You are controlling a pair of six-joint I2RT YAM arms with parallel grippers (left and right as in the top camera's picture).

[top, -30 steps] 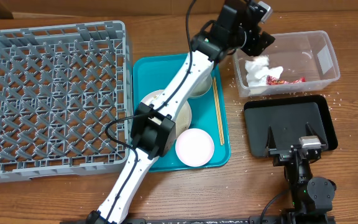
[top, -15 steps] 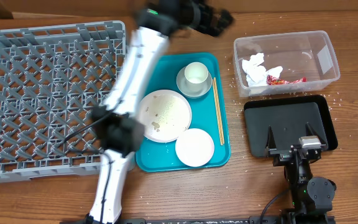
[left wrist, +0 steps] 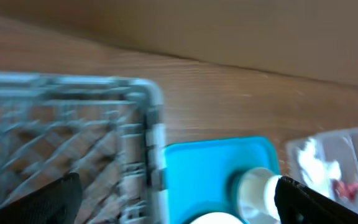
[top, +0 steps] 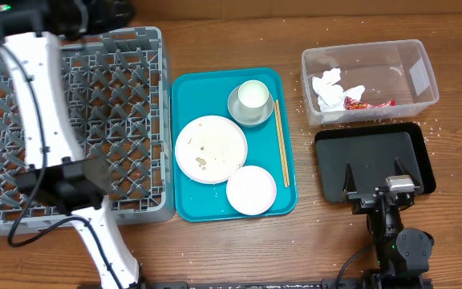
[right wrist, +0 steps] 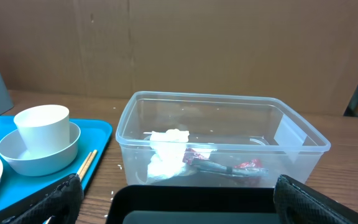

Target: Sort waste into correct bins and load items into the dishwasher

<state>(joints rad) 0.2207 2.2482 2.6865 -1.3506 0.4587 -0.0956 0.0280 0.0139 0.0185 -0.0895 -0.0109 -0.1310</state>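
Observation:
The clear tub (top: 411, 72) holds crumpled tissue (top: 331, 87) and a red wrapper (top: 367, 103); both show in the right wrist view too, the tissue (right wrist: 166, 149) and the wrapper (right wrist: 247, 165). The black tray (top: 373, 152) lies below the tub. On the teal tray (top: 287, 201) sit a white plate (top: 211, 148) with food scraps, a small dish (top: 252, 189), a cup (top: 253, 95) inside the white bowl (top: 243, 112), and chopsticks (top: 281, 143). My left gripper (top: 103, 11) hangs open and empty over the far edge of the grey rack (top: 135, 96). My right gripper (top: 374, 178) rests open over the black tray's near edge.
Loose rice grains (top: 305, 112) are scattered on the wooden table around the tub. My left arm stretches across the rack's left half. The left wrist view is blurred, showing the rack corner (left wrist: 148, 99) and the teal tray (left wrist: 197, 174).
My left arm has swung from above the clear tub across the teal tray to the rack's far edge, its jaws opening wide. The tissue stays in the tub. The right arm is still.

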